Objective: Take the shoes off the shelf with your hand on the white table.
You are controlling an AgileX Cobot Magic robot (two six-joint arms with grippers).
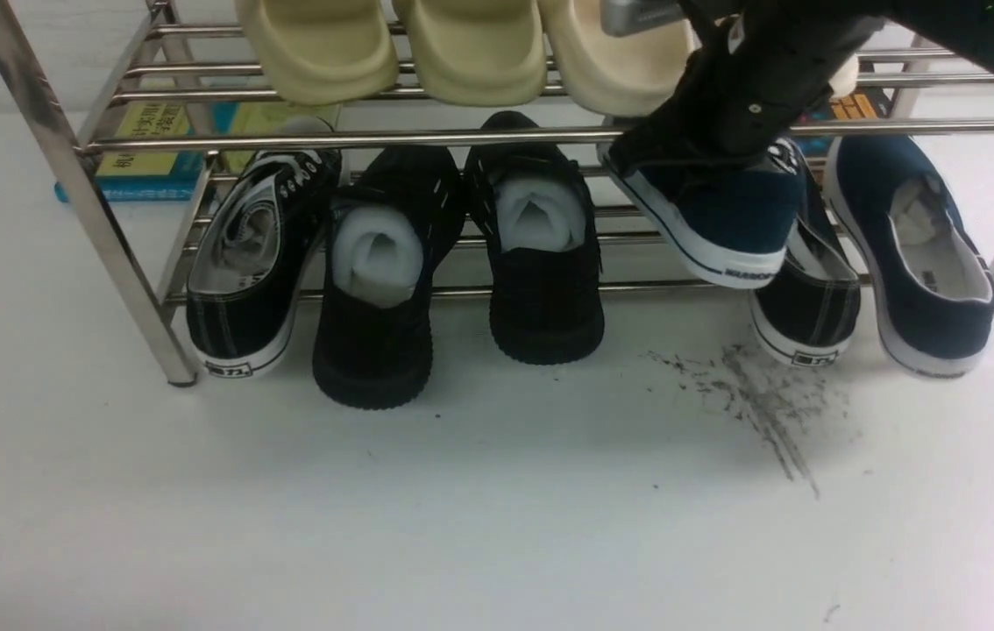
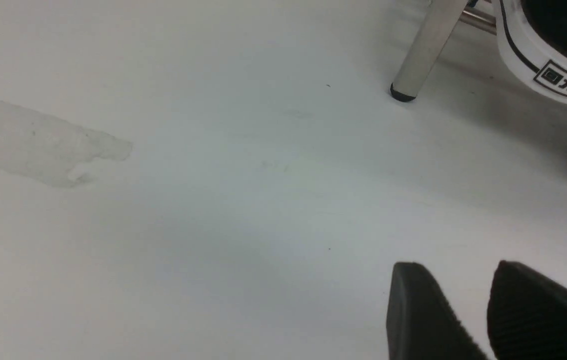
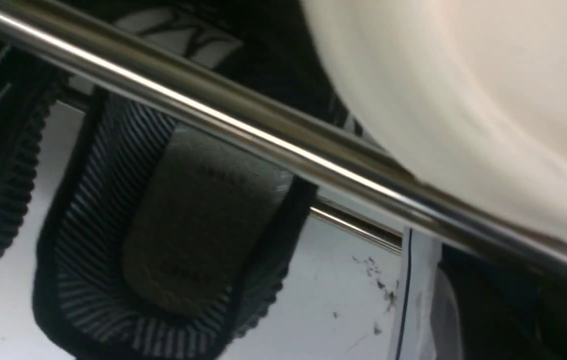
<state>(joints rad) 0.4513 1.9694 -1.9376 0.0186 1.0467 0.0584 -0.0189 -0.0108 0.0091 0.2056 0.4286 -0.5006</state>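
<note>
Right tool [image 1: 729, 114] comes down from the upper right past the shelf's [image 1: 357, 137] top front rail; it looks closed on the upper of one navy shoe [image 1: 716, 223]; the fingertips are buried at the shoe's mouth, so the exact purchase cannot be made out.

Held shoe: right of centre, tilted, white-soled heel toward the near side, raised above the lower rails and clear of the surface [image 1: 462, 491].

Second navy shoe [image 1: 926, 263]: far right on the lower tier, heel jutting out over the front rail, crumpled paper in its mouth; untouched.

Black lace-up sneaker [image 1: 808, 307] sits between the two navy ones, partly hidden behind the raised one.

Left tool [image 2: 468, 300]: low over bare surface on the left, near the shelf's leg; pads a little apart, nothing between them.

Handling, my reading: light; the canvas upper is soft and will fold under a pinch; the rubber sole is stiffer and grippy. Best hold is likely across the heel collar or down onto the sole edge, not loose cloth. The paper stuffing may drop if the shoe tips mouth-down. The top rail sits close above the tool, so the way out toward the scuff streaks [image 1: 760, 403] looks tight.
</note>
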